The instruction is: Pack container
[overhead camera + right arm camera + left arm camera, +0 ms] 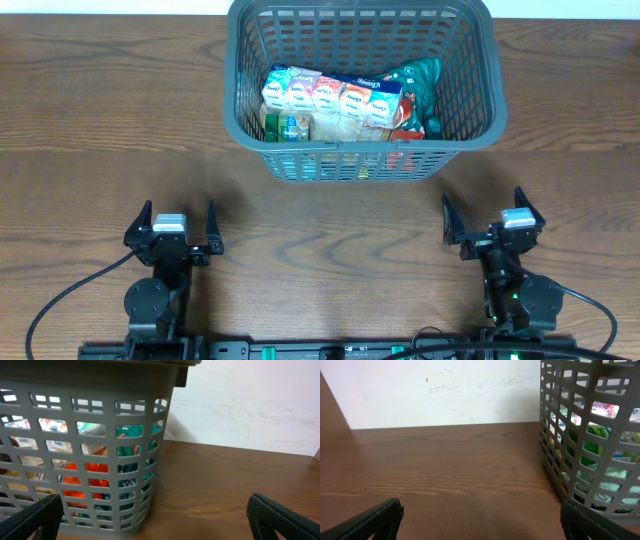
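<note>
The grey lattice basket (470,95) stands at the far middle of the table. It holds a row of small colourful cartons (330,95), a teal bag (420,80) and an orange pack (90,472). The basket also shows in the left wrist view (580,450) and the right wrist view (100,435). My left gripper (172,225) is open and empty near the front left, well short of the basket. My right gripper (492,218) is open and empty at the front right, just below the basket's right corner.
The brown wooden table (100,150) spreads to both sides of the basket. A white wall (445,390) rises behind the table's far edge. Black cables (60,300) trail from the arm bases at the front edge.
</note>
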`<state>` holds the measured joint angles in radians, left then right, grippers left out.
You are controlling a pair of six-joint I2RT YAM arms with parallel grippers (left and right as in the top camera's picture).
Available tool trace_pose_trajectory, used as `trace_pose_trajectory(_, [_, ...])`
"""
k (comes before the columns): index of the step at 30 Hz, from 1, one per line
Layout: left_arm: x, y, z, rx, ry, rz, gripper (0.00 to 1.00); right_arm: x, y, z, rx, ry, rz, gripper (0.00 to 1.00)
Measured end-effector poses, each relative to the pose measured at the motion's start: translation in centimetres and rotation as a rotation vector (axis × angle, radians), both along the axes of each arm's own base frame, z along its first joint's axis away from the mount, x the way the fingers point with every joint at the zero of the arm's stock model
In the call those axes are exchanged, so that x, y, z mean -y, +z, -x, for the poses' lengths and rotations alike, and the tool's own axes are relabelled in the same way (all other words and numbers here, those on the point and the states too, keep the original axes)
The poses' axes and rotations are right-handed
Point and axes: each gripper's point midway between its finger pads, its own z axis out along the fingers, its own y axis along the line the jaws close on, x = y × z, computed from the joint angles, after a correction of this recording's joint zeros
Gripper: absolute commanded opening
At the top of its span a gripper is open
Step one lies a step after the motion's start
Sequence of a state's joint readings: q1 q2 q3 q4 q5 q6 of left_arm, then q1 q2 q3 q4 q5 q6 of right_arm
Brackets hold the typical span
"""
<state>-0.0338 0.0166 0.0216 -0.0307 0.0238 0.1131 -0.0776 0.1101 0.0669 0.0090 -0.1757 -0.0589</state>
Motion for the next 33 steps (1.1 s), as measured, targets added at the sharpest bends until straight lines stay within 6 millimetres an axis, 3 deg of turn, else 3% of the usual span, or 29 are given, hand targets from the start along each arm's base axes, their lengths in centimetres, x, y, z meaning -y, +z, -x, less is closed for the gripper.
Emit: trace_pose_trajectory(33, [0.0, 0.0, 0.0, 0.0, 0.0, 0.0, 0.99, -2.8, -1.0, 0.6, 0.023, 0.115, 0.0, 0.99])
